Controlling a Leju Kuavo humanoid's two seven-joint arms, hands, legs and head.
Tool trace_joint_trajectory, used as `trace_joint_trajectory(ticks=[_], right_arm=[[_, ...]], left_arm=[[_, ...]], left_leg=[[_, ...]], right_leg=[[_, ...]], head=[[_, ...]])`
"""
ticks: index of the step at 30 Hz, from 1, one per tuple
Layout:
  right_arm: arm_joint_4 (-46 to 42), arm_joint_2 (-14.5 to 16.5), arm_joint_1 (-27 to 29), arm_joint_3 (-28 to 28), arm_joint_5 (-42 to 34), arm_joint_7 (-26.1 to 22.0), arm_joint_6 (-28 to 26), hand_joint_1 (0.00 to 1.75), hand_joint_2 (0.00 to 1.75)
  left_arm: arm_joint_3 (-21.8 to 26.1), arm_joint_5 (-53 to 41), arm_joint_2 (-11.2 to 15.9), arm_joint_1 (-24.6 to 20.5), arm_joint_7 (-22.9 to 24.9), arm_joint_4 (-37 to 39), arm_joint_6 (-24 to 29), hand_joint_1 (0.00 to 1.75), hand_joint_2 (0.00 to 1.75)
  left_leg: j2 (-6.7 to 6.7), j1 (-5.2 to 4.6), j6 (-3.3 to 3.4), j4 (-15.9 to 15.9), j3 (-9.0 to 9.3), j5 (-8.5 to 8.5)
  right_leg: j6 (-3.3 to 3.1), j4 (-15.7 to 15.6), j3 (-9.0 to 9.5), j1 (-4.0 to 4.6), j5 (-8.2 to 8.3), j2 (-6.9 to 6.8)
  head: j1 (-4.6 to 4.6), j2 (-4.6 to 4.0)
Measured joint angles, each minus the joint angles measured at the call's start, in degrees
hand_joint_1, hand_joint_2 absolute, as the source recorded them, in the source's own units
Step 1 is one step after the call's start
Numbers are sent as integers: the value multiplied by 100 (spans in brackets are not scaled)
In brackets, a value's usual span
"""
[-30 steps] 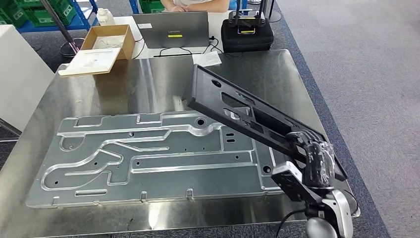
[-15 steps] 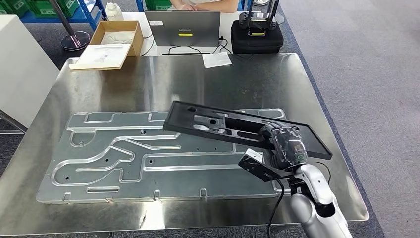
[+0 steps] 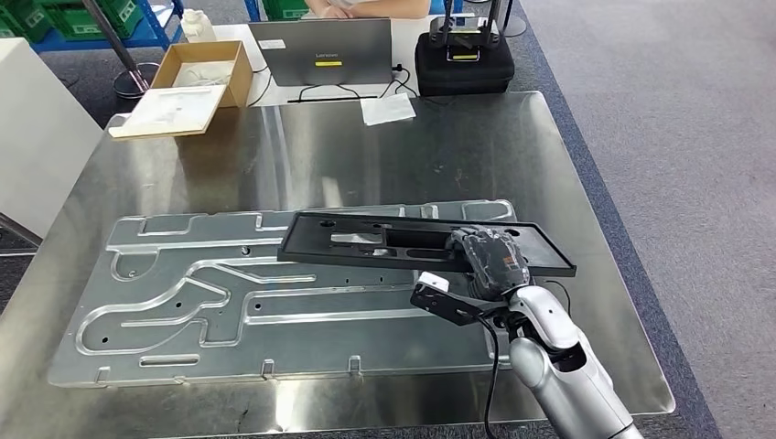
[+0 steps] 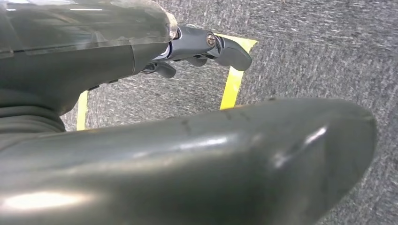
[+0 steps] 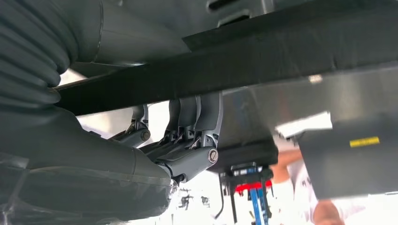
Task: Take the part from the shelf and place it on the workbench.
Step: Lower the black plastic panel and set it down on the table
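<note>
An industrial workshop or factory test area. A steel-topped counter carries a large machined aluminium plate. At 12 o'clock stand a grey laptop and a black equipment case; at 11 o'clock an open cardboard box, with green storage crates on blue racking behind. Grey carpet covers the floor, marked with yellow tape.
</note>
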Motion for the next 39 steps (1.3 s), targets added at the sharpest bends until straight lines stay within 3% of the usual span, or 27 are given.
trace_joint_trajectory(ticks=[1, 3, 5, 8, 10, 13, 14, 15, 16, 18, 19, 20, 22, 24, 26, 28, 29, 30, 31, 34, 36, 39], right_arm=[[64, 22, -30, 23, 1, -6, 2, 175, 175], [206, 91, -137, 69, 3, -19, 19, 175, 175], [377, 172, -289, 134, 4, -26, 54, 175, 175], [677, 299, -542, 251, 5, -25, 87, 175, 175], [911, 397, -750, 346, -8, -27, 100, 175, 175], [1301, 547, -1018, 526, -25, -32, 149, 175, 175], [1438, 596, -1082, 583, -32, -31, 168, 175, 175], [1564, 645, -1150, 634, -42, -27, 186, 175, 175], [1673, 698, -1227, 675, -56, -21, 197, 175, 175], [1883, 823, -1415, 748, -91, -9, 225, 175, 175], [1982, 886, -1499, 785, -104, -5, 239, 131, 175], [2074, 949, -1567, 821, -114, -3, 255, 87, 175], [2215, 1076, -1679, 883, -131, 4, 274, 0, 175], [2321, 1205, -1774, 918, -161, 10, 265, 0, 175], [2421, 1306, -1836, 957, -201, 9, 232, 0, 175], [2516, 1359, -1857, 995, -238, 7, 192, 0, 175], [2560, 1370, -1858, 1005, -256, 7, 178, 0, 175], [2600, 1374, -1858, 1010, -273, 8, 164, 0, 175], [2634, 1375, -1857, 1012, -289, 8, 151, 0, 175], [2692, 1378, -1863, 1013, -309, 10, 96, 0, 175], [2713, 1376, -1867, 1013, -316, 12, 71, 0, 175], [2728, 1364, -1866, 1012, -323, 15, 29, 0, 175]], left_arm=[[-2, -10, 2, 5, 1, 0, 0, 0, 0], [-7, -31, 5, 9, 1, -1, -2, 0, 0], [-10, -44, 9, 9, 1, 0, -10, 0, 0], [-17, -77, 20, -2, 1, 2, -48, 0, 0], [-25, -108, 23, -17, -2, 2, -74, 0, 0], [-43, -144, 23, -23, -1, 2, -83, 0, 0], [-52, -154, 23, -17, 2, 2, -83, 0, 0], [-61, -162, 23, -9, 8, 2, -83, 0, 0], [-69, -167, 23, -2, 15, 3, -83, 0, 0], [-87, -184, 20, -1, 30, 5, -83, 0, 0], [-98, -193, 15, -11, 34, 10, -84, 0, 0], [-108, -203, 11, -24, 37, 14, -84, 0, 0], [-121, -218, 6, -45, 33, 20, -82, 0, 87], [-138, -231, 16, -49, -1, 19, -79, 0, 87], [-153, -218, 23, -52, -50, 20, -112, 0, 0], [-156, -186, 19, -48, -61, 22, -173, 0, 0], [-156, -175, 19, -42, -50, 22, -193, 0, 0], [-156, -166, 20, -36, -36, 22, -208, 0, 0], [-156, -160, 22, -30, -25, 22, -216, 0, 0], [-156, -129, 22, -31, -16, 25, -243, 0, 0], [-156, -118, 19, -38, -16, 32, -270, 0, 0], [-156, -113, 19, -26, -20, 36, -298, 0, 0]], left_leg=[[1, 7, 3, -217, 60, 209], [1, 8, 23, -982, 360, 698], [-5, -16, 58, -1436, 558, 892], [-2, -12, 119, -1566, 614, 825], [4, 24, 174, -1690, 671, 806], [5, 22, 247, -1737, 720, 779], [1, 13, 260, -1734, 743, 758], [-5, 4, 267, -1731, 780, 730], [-10, -6, 268, -1730, 829, 697], [-15, -26, 257, -1725, 933, 624], [-18, -42, 245, -1713, 961, 595], [-20, -48, 226, -1702, 969, 574], [-21, -51, 177, -1689, 953, 560], [-11, -51, 113, -1653, 919, 501], [-5, -43, 39, -1280, 744, 280], [-6, -3, -30, -528, 378, -38], [-5, 18, -60, -205, 201, -125], [-4, 39, -85, -60, 104, -109], [-3, 60, -105, -144, 116, 23], [1, 96, -131, -1211, 580, 594], [-11, 78, -81, -1557, 732, 668], [-18, 67, 53, -1581, 724, 685]], right_leg=[[8, 2, 23, -1, -20, 11], [46, 4, 81, 2, -70, 37], [95, 12, 104, 17, -101, 67], [177, -13, 89, 30, -116, 87], [221, 179, -24, 40, -247, 70], [245, 1216, -569, 42, -686, 46], [245, 1504, -737, 41, -736, 45], [237, 1606, -822, 42, -666, 43], [220, 1480, -803, 44, -470, 43], [146, 782, -551, 64, 60, 45], [109, 468, -430, 80, 237, 46], [77, 258, -346, 98, 315, 45], [36, 150, -303, 123, 280, 41], [-10, 28, -245, 89, 229, 33], [-52, -83, -181, 45, 215, 21], [-72, -90, -166, 46, 214, 9], [-71, -85, -165, 45, 209, 5], [-65, -76, -162, 41, 203, 3], [-52, -63, -158, 33, 193, 4], [30, 20, -156, 10, 136, 21], [101, 63, -184, 26, 123, 32], [192, 77, -199, 26, 117, 32]], head=[[-1, 0], [1, 0], [2, 1], [6, 2], [15, 1], [23, 1], [25, 2], [25, 2], [25, 2], [21, 1], [12, 1], [6, 1], [-2, 2], [-3, 2], [-11, 1], [-16, 0], [-16, 0], [-16, 0], [-16, 1], [-19, 1], [-21, 1], [-21, 1]])
